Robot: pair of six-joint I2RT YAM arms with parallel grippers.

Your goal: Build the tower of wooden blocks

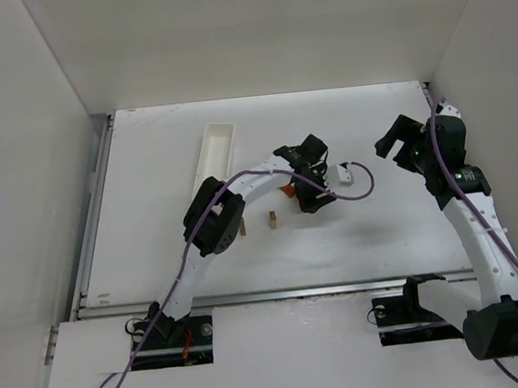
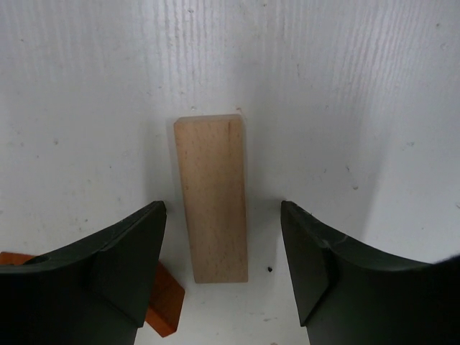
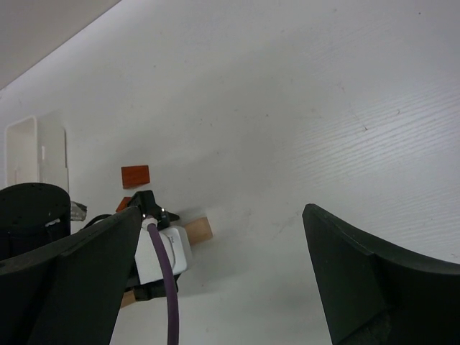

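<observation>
No standing arch shows in any view; the tower's pieces lie apart. A light tan wooden block (image 2: 213, 198) lies flat on the white table between the fingers of my open left gripper (image 2: 223, 215), touched by neither. An orange-red piece (image 2: 164, 300) lies by the left finger, and it shows beside the left gripper (image 1: 312, 196) in the top view (image 1: 288, 189). A small tan block (image 1: 271, 218) stands upright alone, with another (image 1: 242, 225) by the left arm. My right gripper (image 1: 387, 140) is open and empty, well right of them; its own view (image 3: 223, 212) shows an orange-red piece (image 3: 135, 176) and the tan block's end (image 3: 198, 230).
A long white tray (image 1: 218, 147) lies at the back left of the table and also shows in the right wrist view (image 3: 21, 151). The left wrist's white camera box and purple cable (image 1: 349, 178) stick out to the right. White walls enclose three sides.
</observation>
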